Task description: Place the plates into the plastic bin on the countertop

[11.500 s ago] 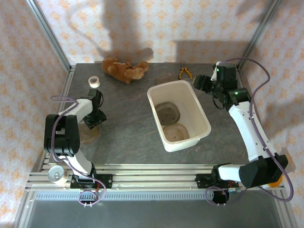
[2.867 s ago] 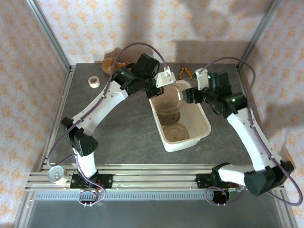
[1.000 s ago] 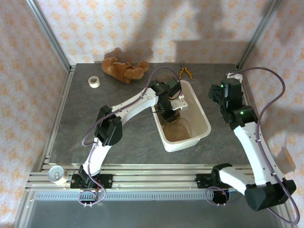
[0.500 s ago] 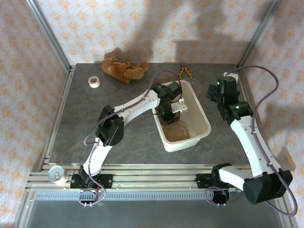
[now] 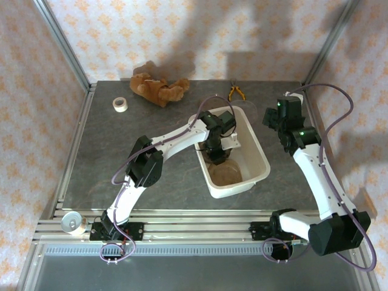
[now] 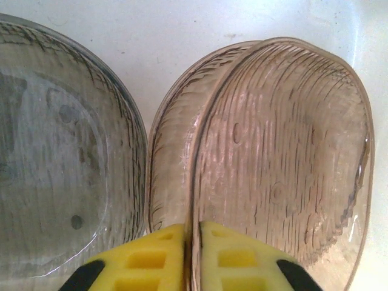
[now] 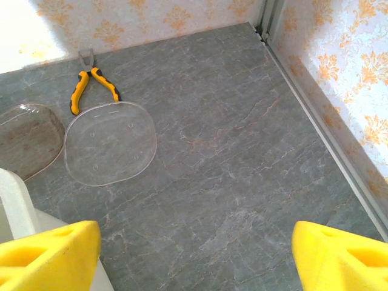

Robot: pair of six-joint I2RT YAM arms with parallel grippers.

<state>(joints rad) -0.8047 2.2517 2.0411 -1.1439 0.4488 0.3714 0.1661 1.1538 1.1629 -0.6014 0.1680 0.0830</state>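
Inside the plastic bin (image 5: 256, 137), the left gripper (image 6: 192, 257) has its yellow fingers (image 6: 145, 264) pinched together on the rim of a clear plate (image 6: 285, 157) over the bin's white floor. A second plate (image 6: 54, 151) lies flat just beside it on the left. Another ribbed outline shows under the gripped plate; whether it is a separate dish cannot be told. The right gripper (image 7: 194, 257) hangs over the countertop (image 7: 242, 151) off the bin's far right corner, fingers spread wide and holding nothing. Ahead of it two more plates (image 7: 109, 142) lie side by side on the stone, with yellow-handled pliers (image 7: 91, 88) just behind them. A teddy bear (image 5: 159, 89) and a tape roll (image 5: 120, 104) sit at the far left — well apart from the bin. A tin can (image 5: 73, 223) rests on the near frame rail.
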